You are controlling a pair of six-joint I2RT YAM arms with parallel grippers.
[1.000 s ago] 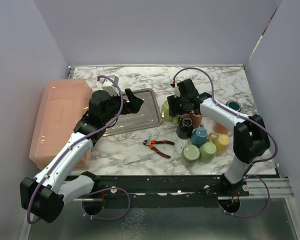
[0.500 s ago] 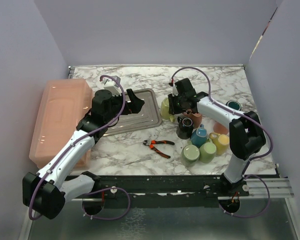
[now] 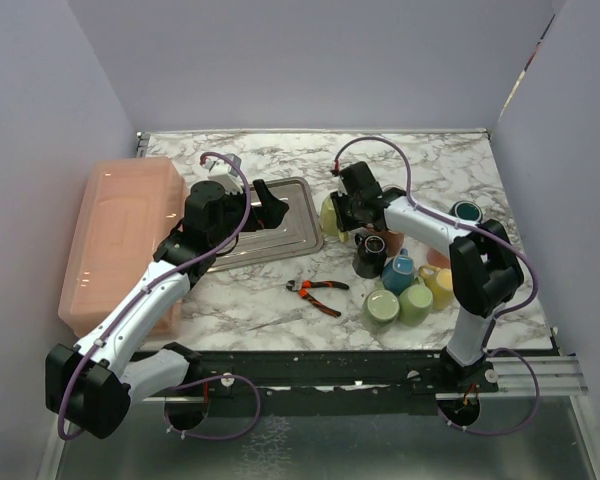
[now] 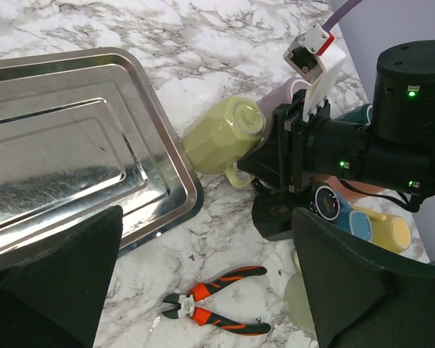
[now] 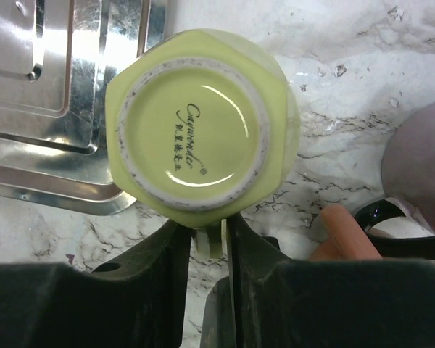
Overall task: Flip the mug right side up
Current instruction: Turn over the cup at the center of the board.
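Observation:
The yellow-green mug (image 3: pixel 331 215) is upside down and tilted, its base (image 5: pixel 187 127) facing the right wrist camera. It leans beside the right edge of the steel tray (image 3: pixel 285 238). My right gripper (image 5: pixel 211 233) is shut on the mug's handle (image 5: pixel 210 243), one finger on each side. In the left wrist view the mug (image 4: pixel 223 135) shows base up, with the right gripper (image 4: pixel 284 151) on its right side. My left gripper (image 3: pixel 266 203) hangs open over the tray's right end with nothing in it, wide fingers (image 4: pixel 348 283) framing the table below.
Orange-handled pliers (image 3: pixel 318 292) lie on the marble in front of the tray. A cluster of mugs (image 3: pixel 408 280), including a black one (image 4: pixel 274 214), crowds the table just right of the held mug. A pink lidded bin (image 3: pixel 115 235) stands at the left.
The right gripper has closed onto the mug's handle and shifted slightly left and back, tilting the mug. The left arm has barely moved.

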